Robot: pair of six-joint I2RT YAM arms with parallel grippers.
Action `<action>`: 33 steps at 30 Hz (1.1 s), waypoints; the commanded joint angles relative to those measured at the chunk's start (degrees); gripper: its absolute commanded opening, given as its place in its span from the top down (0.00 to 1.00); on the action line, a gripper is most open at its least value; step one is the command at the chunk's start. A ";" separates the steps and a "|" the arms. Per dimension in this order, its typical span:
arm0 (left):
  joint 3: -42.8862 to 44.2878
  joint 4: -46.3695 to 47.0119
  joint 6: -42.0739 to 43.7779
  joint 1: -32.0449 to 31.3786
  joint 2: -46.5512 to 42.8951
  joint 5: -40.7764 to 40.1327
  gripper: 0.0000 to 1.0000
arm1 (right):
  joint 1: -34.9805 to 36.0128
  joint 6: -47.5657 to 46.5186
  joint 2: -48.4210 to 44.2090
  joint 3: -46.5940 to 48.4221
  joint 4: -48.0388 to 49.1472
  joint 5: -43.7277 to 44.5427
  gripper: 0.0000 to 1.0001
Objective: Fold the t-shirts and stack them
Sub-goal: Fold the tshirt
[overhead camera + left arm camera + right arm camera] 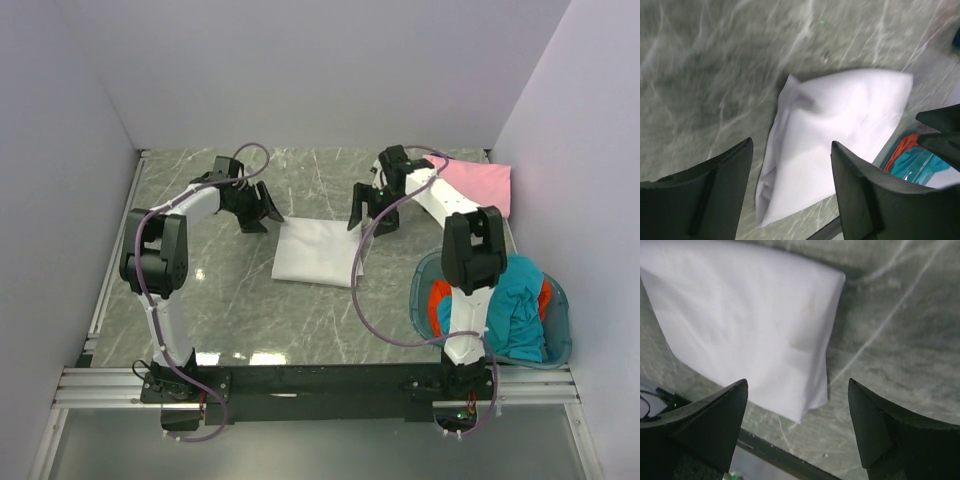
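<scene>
White t-shirt (318, 252), folded to a rectangle, flat at mid-worktop (200, 185). Left gripper (263, 220) by its far-left corner, right gripper (370, 222) by its far-right corner; both jaws spread, gripping nothing. Pink t-shirt (480, 185) far right. Teal t-shirt (515, 305) and orange-red t-shirt (437, 300) in basket (420, 285).

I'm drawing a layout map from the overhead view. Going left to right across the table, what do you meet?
left gripper → white t-shirt → right gripper → pink t-shirt. The blue basket shares the pink t-shirt's stretch of the picture, so it is left out.
</scene>
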 commanded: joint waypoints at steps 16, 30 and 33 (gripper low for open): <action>-15.30 8.54 1.05 -1.36 -6.75 3.19 0.53 | -1.22 2.04 -11.05 -26.82 17.82 -14.17 0.17; -16.71 6.70 0.96 -2.77 -4.81 0.20 0.74 | 0.01 6.61 -10.00 -32.54 26.79 -17.07 0.20; -17.50 6.35 1.14 -2.94 -4.20 -0.06 0.79 | 0.45 7.75 -9.65 -33.06 28.55 -16.98 0.21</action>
